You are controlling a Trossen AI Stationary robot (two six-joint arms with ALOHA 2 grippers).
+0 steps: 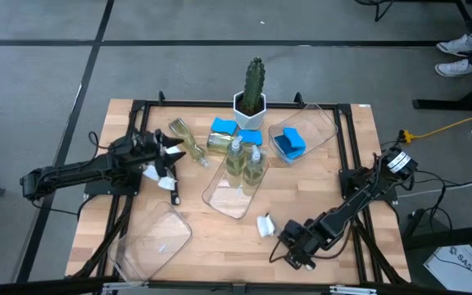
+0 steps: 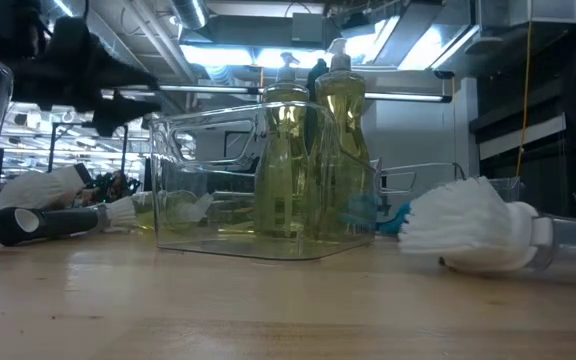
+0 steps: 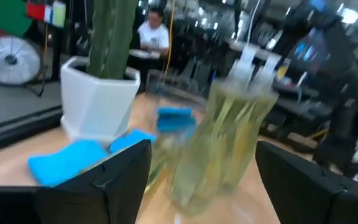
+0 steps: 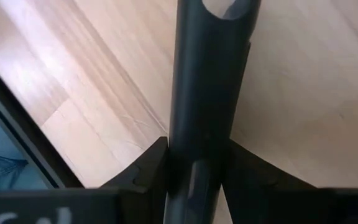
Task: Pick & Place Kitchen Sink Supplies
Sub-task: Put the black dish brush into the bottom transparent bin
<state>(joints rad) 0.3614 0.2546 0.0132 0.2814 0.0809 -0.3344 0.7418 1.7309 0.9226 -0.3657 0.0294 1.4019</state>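
Right gripper is low at the front right of the table, clamped on a brush handle. The right wrist view shows the fingers tight against both sides of the black shaft; the high view only shows the white brush head sticking out toward the centre. The low view has that head lying on the wood.

Left gripper sits at the left-middle, fingers spread with nothing between them per the left wrist view, facing the two upright bottles. Those stand in the centre clear tray. A third bottle lies flat just beside the left gripper.

Second brush lies on the wood below the left gripper. Two sponges are in the back-right tray, two sponges are on the table by the cactus pot.

The front-left tray lies near the table's front edge. Open wood shows at front centre.
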